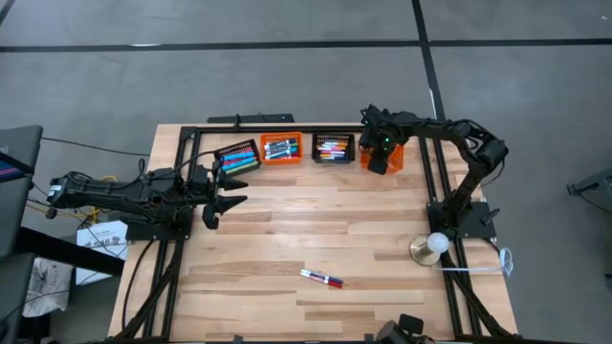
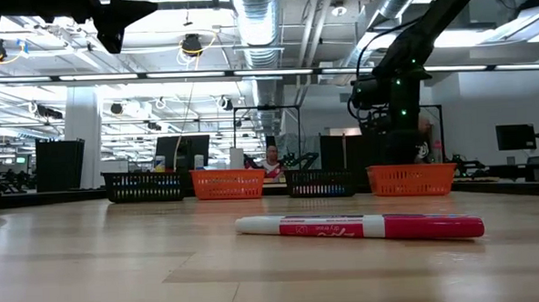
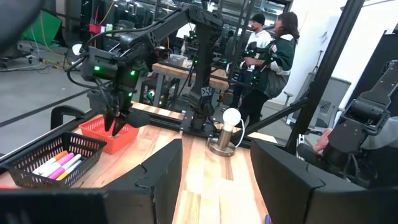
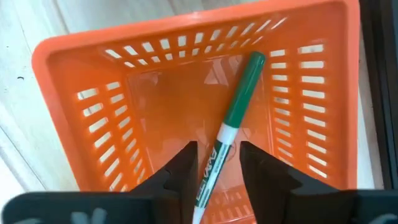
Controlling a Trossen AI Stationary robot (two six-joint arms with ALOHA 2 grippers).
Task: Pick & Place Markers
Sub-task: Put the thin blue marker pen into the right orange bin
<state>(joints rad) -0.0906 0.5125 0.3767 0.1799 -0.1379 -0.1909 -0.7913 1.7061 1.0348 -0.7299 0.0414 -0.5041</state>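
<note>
Right gripper (image 1: 381, 158) poised over the far-right orange basket (image 1: 397, 153) in the high view, arm reaching in from its base beside the lamp (image 1: 428, 247). Left gripper (image 1: 212, 203) hangs above bare wood, near the black basket (image 1: 237, 156) at the left end of the row, fingers spread, nothing between them. Two markers (image 1: 322, 279) lie on the table well apart from the baskets, toward the near edge.

Low view: pink marker (image 2: 359, 227) lies flat in the foreground. Four baskets line up behind it, black, orange, black, orange; the right arm comes down over the last orange one (image 2: 411, 178).

Left wrist view: own fingers (image 3: 158, 177) parted. Right gripper (image 3: 117, 121) dips into the orange basket (image 3: 109, 132); black basket (image 3: 53, 163) next to it holds pink and orange markers (image 3: 61, 165). Two people stand beyond the table.

Right wrist view: fingers (image 4: 180, 177) stand slightly apart, with a green marker (image 4: 231, 127) lying slantwise in the orange basket (image 4: 81, 115), its white end between them. They have let go of it.
</note>
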